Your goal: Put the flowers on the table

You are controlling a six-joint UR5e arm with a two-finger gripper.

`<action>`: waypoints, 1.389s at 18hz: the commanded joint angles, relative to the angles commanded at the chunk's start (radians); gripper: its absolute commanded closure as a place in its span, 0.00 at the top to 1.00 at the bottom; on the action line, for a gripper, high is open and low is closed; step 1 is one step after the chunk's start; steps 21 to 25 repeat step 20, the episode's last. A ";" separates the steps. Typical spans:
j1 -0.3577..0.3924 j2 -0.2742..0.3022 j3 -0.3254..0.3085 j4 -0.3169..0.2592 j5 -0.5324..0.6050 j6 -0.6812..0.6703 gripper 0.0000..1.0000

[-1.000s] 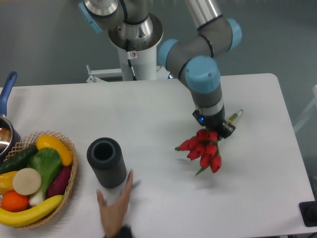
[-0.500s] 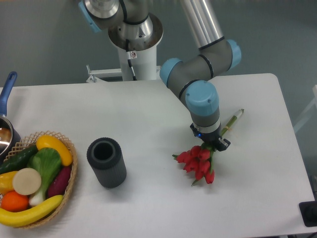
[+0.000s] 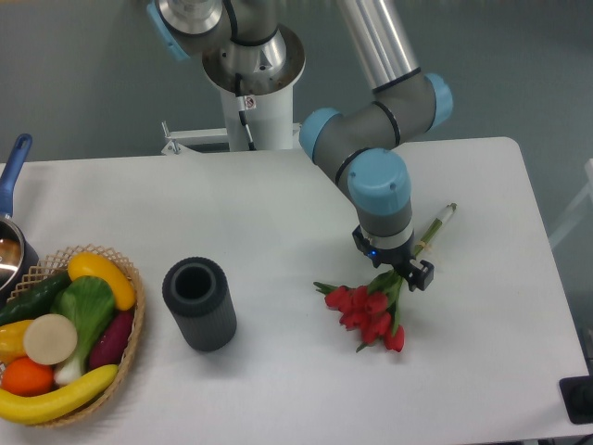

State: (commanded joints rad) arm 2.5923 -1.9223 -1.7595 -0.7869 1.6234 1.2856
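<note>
The flowers (image 3: pixel 369 313), a bunch of red tulips with green leaves, lie on the white table (image 3: pixel 278 213) right of the middle. Their tied stems point up-right to a pale tip (image 3: pixel 443 217). My gripper (image 3: pixel 397 271) points straight down over the stems just behind the blooms. Its jaws stand either side of the stems and are wide open. The blooms rest on or just above the tabletop.
A dark grey ribbed cylinder vase (image 3: pixel 199 303) stands upright left of the flowers. A wicker basket (image 3: pixel 130 348) of fruit and vegetables sits at the front left. A pot with a blue handle (image 3: pixel 13 176) is at the left edge. The robot base (image 3: pixel 250 102) is at the back.
My gripper has come down and slightly left with the flowers, bringing the blooms down to the tabletop. A hand that was near the vase a second ago is gone.
</note>
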 joint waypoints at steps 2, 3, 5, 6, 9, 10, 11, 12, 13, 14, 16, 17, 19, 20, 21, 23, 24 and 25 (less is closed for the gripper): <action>0.035 0.075 0.005 -0.011 -0.092 -0.014 1.00; 0.055 0.109 0.006 -0.020 -0.126 -0.011 1.00; 0.089 0.164 0.015 -0.070 -0.169 -0.002 1.00; 0.107 0.184 0.026 -0.105 -0.184 0.003 1.00; 0.175 0.244 0.058 -0.249 -0.218 0.165 1.00; 0.207 0.258 0.064 -0.296 -0.232 0.246 1.00; 0.233 0.273 0.063 -0.326 -0.235 0.315 1.00; 0.264 0.290 0.060 -0.345 -0.235 0.375 1.00; 0.300 0.305 0.054 -0.363 -0.237 0.433 1.00; 0.331 0.318 0.051 -0.385 -0.237 0.496 1.00; 0.377 0.338 0.049 -0.426 -0.237 0.605 1.00; 0.397 0.347 0.040 -0.434 -0.237 0.639 1.00; 0.423 0.362 0.025 -0.436 -0.252 0.676 1.00; 0.434 0.365 0.017 -0.436 -0.264 0.678 1.00; 0.434 0.365 0.017 -0.436 -0.264 0.678 1.00; 0.434 0.365 0.017 -0.436 -0.264 0.678 1.00; 0.434 0.365 0.017 -0.436 -0.264 0.678 1.00; 0.434 0.365 0.017 -0.436 -0.264 0.678 1.00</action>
